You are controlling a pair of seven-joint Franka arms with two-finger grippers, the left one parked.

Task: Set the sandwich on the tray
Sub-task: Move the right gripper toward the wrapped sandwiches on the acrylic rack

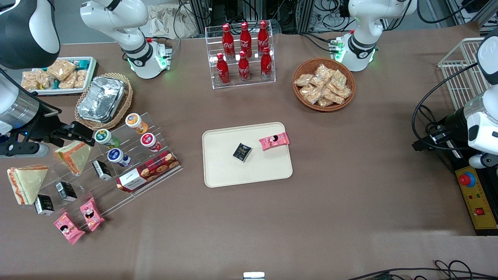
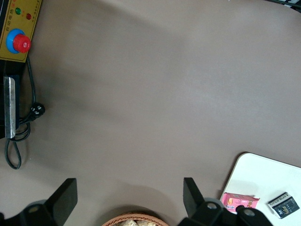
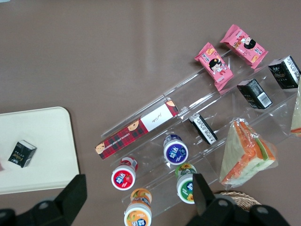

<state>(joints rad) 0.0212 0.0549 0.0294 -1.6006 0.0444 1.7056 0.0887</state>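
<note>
Gripper: the gripper (image 1: 83, 136) hangs over the clear stepped rack (image 1: 128, 177) at the working arm's end of the worktop, its fingers (image 3: 75, 193) spread wide and holding nothing.
Sandwich: the sandwich (image 1: 25, 183) lies at the rack's outer end, nearer the front camera than the orange-faced wedge (image 1: 74, 155), well apart from the tray (image 1: 221, 171).
Wrong pick: the orange-faced wedge sits closer to the gripper, so a straight descent would likely catch that one.
Knock risk: the small round cups (image 1: 116, 156) stand just beside; a wide sweep could topple them.
Grip risk: slick clear wrap may slip.
Landing: a black packet (image 1: 242, 151) and a pink packet (image 1: 274, 140) already occupy the tray; dropping onto them could leave the wedge tilted.
</note>
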